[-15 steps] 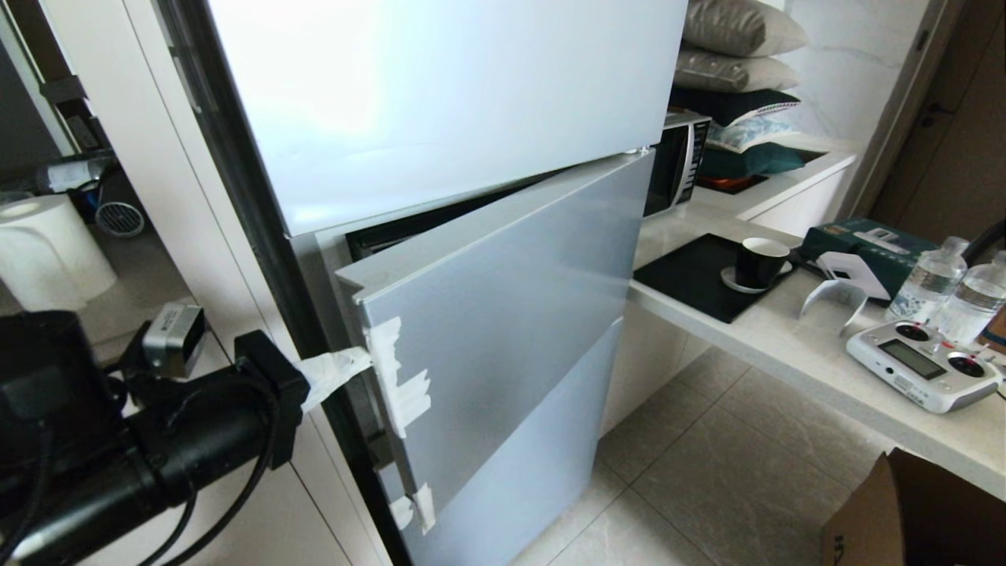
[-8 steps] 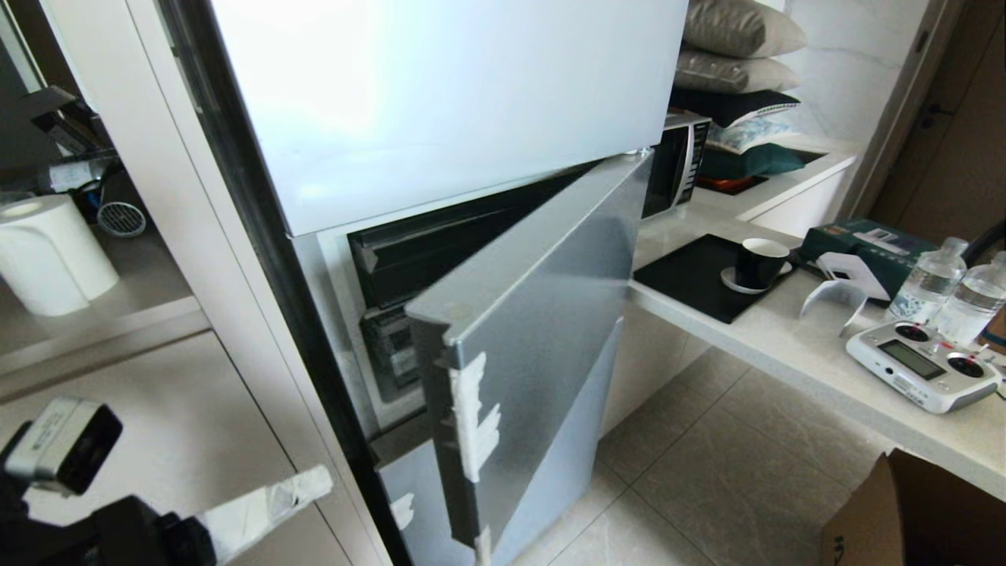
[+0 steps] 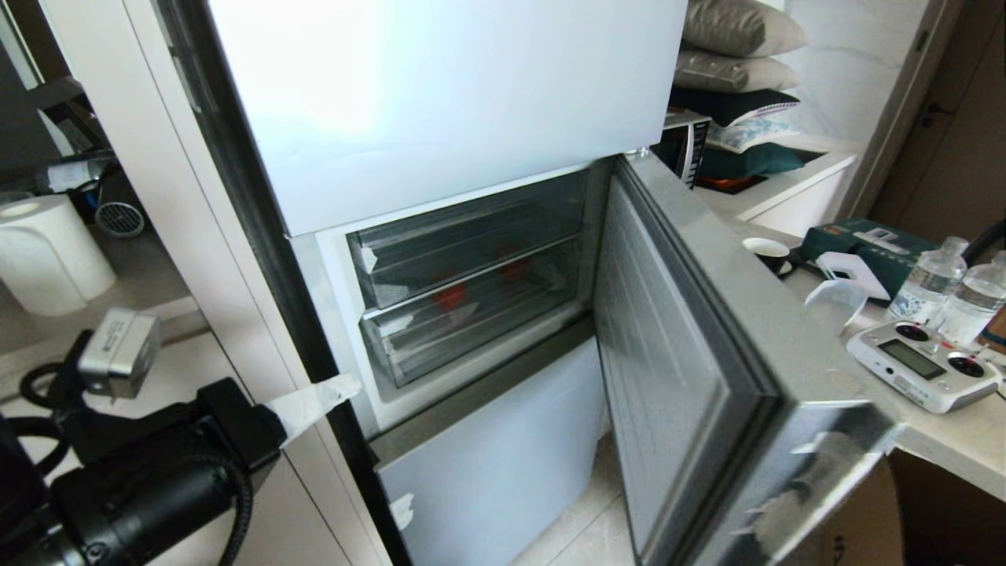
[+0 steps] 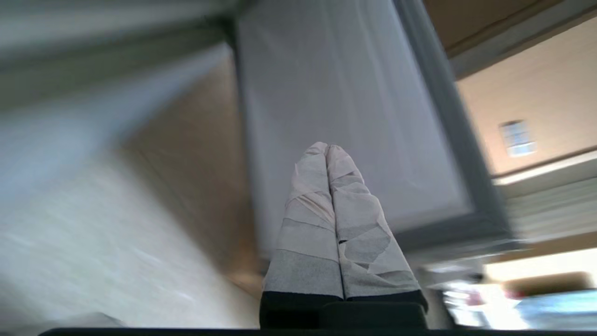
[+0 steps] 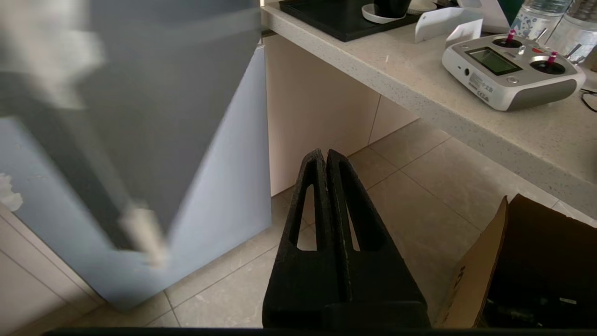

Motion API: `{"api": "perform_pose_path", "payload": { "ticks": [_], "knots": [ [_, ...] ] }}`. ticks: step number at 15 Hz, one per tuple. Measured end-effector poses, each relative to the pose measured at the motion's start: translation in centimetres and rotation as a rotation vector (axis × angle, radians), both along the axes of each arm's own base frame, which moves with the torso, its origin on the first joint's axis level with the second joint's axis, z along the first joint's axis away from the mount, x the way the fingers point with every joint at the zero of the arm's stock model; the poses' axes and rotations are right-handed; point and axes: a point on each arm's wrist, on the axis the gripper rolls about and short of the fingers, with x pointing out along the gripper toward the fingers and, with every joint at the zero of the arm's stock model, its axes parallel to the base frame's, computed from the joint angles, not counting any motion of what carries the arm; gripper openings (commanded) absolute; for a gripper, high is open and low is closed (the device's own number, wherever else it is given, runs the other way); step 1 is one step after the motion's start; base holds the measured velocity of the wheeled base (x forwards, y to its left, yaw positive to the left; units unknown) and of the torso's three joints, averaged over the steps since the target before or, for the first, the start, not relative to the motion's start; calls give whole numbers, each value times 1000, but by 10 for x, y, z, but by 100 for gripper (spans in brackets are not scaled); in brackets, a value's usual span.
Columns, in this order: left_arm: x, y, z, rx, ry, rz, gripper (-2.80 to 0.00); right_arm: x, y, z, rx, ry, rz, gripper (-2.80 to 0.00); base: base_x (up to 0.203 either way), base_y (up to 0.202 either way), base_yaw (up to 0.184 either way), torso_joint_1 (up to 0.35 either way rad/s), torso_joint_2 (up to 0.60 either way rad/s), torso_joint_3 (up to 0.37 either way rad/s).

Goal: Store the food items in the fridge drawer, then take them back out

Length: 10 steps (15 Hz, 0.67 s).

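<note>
Fridge [image 3: 440,102] middle door [image 3: 707,346] stands swung wide open, two clear drawers exposed. The lower, deeper fridge drawer [image 3: 471,322] sits closed, red food items [image 3: 452,297] showing blurred through its front. Left gripper [image 3: 350,387], tape-wrapped fingers pressed together and empty, hovers beside the fridge's black side edge. Right gripper [image 5: 326,154] hangs pinched closed above the floor tiles [image 5: 419,196].

Counter [image 3: 935,440]: pale speckled stone, right of the fridge.
On counter: grey remote controller [image 3: 923,366]; two clear water bottles [image 3: 955,289]; dark green box [image 3: 868,240]; white curved piece [image 3: 835,297]; cup [image 3: 766,250], partly hidden by the open door.
Floor [image 5: 419,186]: beige tiles; open cardboard box [image 5: 527,275].
</note>
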Motion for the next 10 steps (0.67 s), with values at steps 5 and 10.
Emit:
{"api": "perform_pose_path", "payload": {
  "ticks": [5, 10],
  "knots": [
    [-35, 31, 11, 502, -281, 210, -280, 0, 0, 0, 0, 0, 1, -280, 0, 0, 0, 0, 0, 0],
    [-88, 86, -6, 624, -255, 641, -280, 0, 0, 0, 0, 0, 0, -280, 0, 0, 0, 0, 0, 0]
  ]
}}
